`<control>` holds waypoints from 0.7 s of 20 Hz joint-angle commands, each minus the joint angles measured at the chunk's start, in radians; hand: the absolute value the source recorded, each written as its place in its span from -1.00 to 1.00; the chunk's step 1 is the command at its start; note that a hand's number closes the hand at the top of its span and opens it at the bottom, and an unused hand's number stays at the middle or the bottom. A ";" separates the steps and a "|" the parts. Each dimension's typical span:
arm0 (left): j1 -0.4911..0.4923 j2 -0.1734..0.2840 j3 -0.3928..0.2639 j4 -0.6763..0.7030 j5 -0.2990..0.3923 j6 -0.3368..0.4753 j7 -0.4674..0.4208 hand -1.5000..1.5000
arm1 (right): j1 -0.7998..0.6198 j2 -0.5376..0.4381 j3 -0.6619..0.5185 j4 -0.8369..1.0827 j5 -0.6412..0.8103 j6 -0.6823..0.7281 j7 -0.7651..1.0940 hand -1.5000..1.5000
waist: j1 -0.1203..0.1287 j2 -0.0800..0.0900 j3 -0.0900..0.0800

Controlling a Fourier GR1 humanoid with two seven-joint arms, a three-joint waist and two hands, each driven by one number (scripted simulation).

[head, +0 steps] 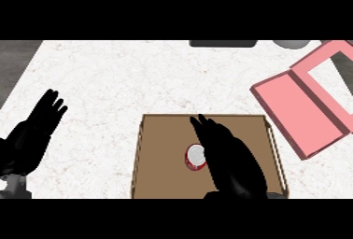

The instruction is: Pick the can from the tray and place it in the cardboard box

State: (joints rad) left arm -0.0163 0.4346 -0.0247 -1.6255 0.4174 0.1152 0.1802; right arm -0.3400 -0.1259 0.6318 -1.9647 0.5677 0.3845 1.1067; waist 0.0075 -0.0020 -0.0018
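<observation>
Can point(196, 157) stands on the tray point(158, 177), right robot hand point(231, 161) just beside it, fingers straight.

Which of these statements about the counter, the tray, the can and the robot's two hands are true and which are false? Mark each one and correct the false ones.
1. The red can with a white top stands on the brown rectangular tray. True.
2. The right hand is over the tray, beside the can. True.
3. The can is inside the pink box. False: it is on the tray.
4. The left hand holds the can. False: it is open, at the view's left, over the white counter.
</observation>
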 commanded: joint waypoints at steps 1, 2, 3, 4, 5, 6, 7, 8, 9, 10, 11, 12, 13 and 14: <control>-0.008 -0.017 -0.002 -0.011 -0.019 0.010 0.002 0.00 | -0.017 0.047 -0.001 0.039 0.006 0.087 0.179 -1.00 | -0.006 0.000 0.001; -0.038 -0.032 -0.014 0.003 -0.029 0.040 0.036 0.00 | 0.017 0.049 0.045 0.025 0.030 0.078 0.183 -1.00 | -0.012 0.000 0.001; 0.033 0.026 0.042 -0.032 0.015 -0.036 0.011 0.00 | -0.039 0.066 -0.018 0.038 -0.003 0.118 0.202 -1.00 | 0.001 -0.001 0.001; 0.032 0.017 0.040 -0.021 0.010 -0.038 0.003 0.00 | 0.003 0.032 -0.004 0.057 0.017 0.097 0.146 -1.00 | -0.002 0.000 0.001; -0.012 0.014 0.058 0.011 0.025 -0.045 0.017 0.00 | -0.033 0.070 -0.017 0.085 0.022 0.097 0.144 -1.00 | -0.004 0.001 0.001; -0.052 0.000 0.037 0.054 -0.006 -0.037 0.003 0.00 | -0.037 0.106 0.027 0.135 0.063 0.066 0.144 -1.00 | -0.008 0.003 0.001; -0.016 0.006 0.043 0.001 0.002 -0.041 0.033 0.00 | -0.017 0.069 -0.026 0.056 0.026 0.119 0.140 -1.00 | -0.007 0.001 0.001; 0.017 -0.005 0.058 -0.012 0.009 -0.048 0.018 0.00 | -0.019 0.079 -0.033 0.082 0.035 0.107 0.108 -1.00 | -0.004 0.001 0.001; 0.014 -0.029 0.034 0.029 -0.034 -0.044 -0.035 0.00 | -0.056 0.111 -0.038 0.071 0.038 0.130 0.153 -1.00 | -0.006 0.001 0.001; 0.006 -0.026 0.050 0.018 -0.016 -0.047 -0.003 0.00 | -0.041 0.111 -0.039 0.117 0.056 0.101 0.095 -1.00 | -0.005 0.001 0.001; -0.013 -0.025 0.051 -0.009 -0.007 -0.042 0.042 0.00 | -0.041 0.123 0.003 0.084 0.087 0.076 0.117 -1.00 | -0.005 0.000 0.002; 0.023 -0.018 0.060 0.015 -0.006 -0.073 0.007 0.00 | 0.000 0.074 -0.040 0.041 0.045 0.149 0.089 -1.00 | -0.007 0.000 0.001; 0.057 -0.005 0.057 -0.095 -0.010 -0.030 0.069 0.00 | -0.008 0.123 0.015 0.084 0.103 0.101 0.118 -1.00 | 0.000 -0.002 0.002; 0.025 -0.016 0.047 -0.060 -0.016 -0.041 0.074 0.00 | -0.060 0.124 0.003 0.087 0.086 0.113 0.130 -1.00 | -0.003 0.000 0.002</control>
State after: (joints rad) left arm 0.0010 0.4216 0.0232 -1.6502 0.4082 0.0735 0.2143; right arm -0.3544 -0.0395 0.6136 -1.8816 0.6359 0.4377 1.0701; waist 0.0036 -0.0018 -0.0004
